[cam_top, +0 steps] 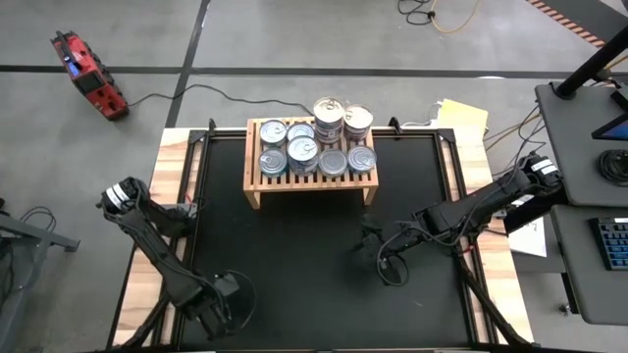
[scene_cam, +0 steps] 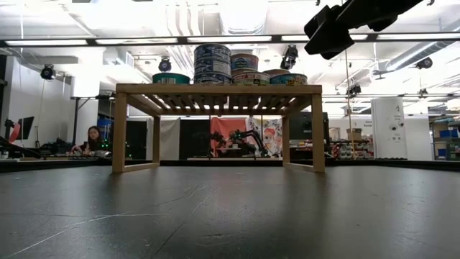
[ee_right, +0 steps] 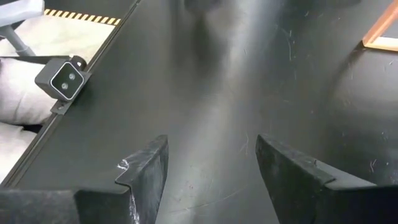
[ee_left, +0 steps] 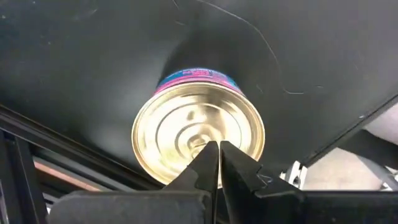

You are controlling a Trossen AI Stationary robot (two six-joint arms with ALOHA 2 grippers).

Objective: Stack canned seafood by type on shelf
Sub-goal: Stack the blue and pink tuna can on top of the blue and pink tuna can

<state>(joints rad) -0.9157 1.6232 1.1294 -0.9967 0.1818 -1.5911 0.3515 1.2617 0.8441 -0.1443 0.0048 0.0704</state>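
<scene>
Several tins of canned seafood (cam_top: 316,147) stand on the slatted top of the light-wood shelf (cam_top: 257,186) at the table's far middle, some of them stacked (scene_cam: 213,63). One more tin (ee_left: 199,134), with a gold lid and a pink-and-blue label, stands upright on the black mat by the table's near left edge. My left gripper (ee_left: 214,149) is shut right above that lid; in the high view the left gripper (cam_top: 224,294) hides the tin. My right gripper (ee_right: 211,155) hangs open over bare mat right of the table's middle (cam_top: 378,250), holding nothing. My left gripper points steeply down from above, its shut fingertips (ee_left: 207,155) over the middle of the tin's gold lid (ee_left: 186,124). Whether they touch the lid, I cannot tell. The tin stands flat on the mat.
A small camera box (ee_right: 64,77) sits on the table's edge rail. The metal frame rail (ee_left: 37,140) runs close beside the gold-lidded tin. Papers (cam_top: 461,118) lie at the far right corner. A desk with a keyboard (cam_top: 608,240) stands right of the table.
</scene>
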